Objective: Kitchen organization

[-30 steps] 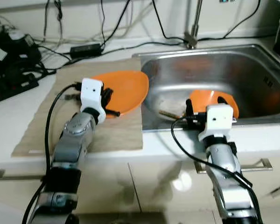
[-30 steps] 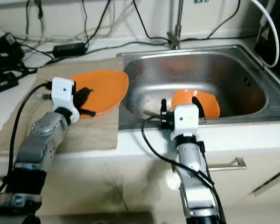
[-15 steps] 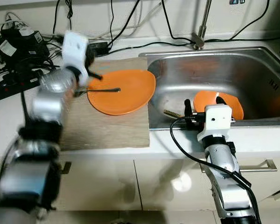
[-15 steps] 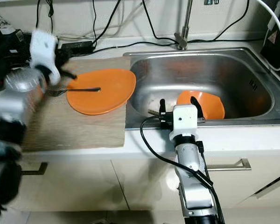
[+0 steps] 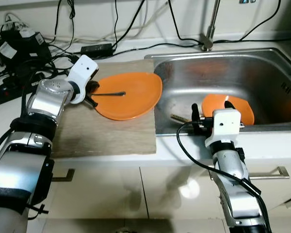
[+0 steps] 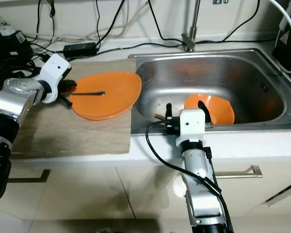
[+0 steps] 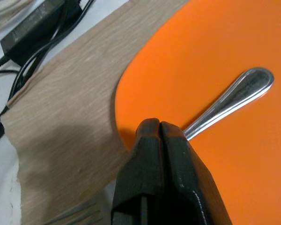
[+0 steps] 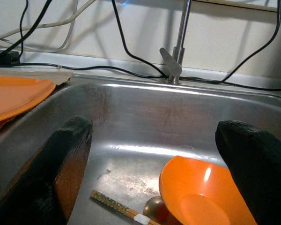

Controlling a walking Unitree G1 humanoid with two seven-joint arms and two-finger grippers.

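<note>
An orange plate (image 5: 131, 94) lies on a tan mat (image 5: 102, 131) left of the sink, with a metal fork (image 5: 111, 93) resting across it. My left gripper (image 5: 89, 95) is at the plate's left edge, fingers (image 7: 152, 140) shut together just over the fork's shaft; the handle (image 7: 239, 91) sticks out past them. Whether they pinch it is unclear. An orange bowl (image 5: 229, 108) sits in the steel sink (image 5: 281, 48). My right gripper (image 8: 159, 140) hovers open at the sink's front rim, just in front of the bowl.
A chopstick (image 8: 114, 204) and a small round object (image 8: 154, 208) lie on the sink floor beside the bowl. The faucet (image 5: 209, 29) rises behind the sink. Power strips, a black adapter (image 5: 96, 49) and many cables crowd the back left counter.
My left arm was raised behind the plate half a second ago and has come down to the plate's left edge over the fork. The right arm has not moved.
</note>
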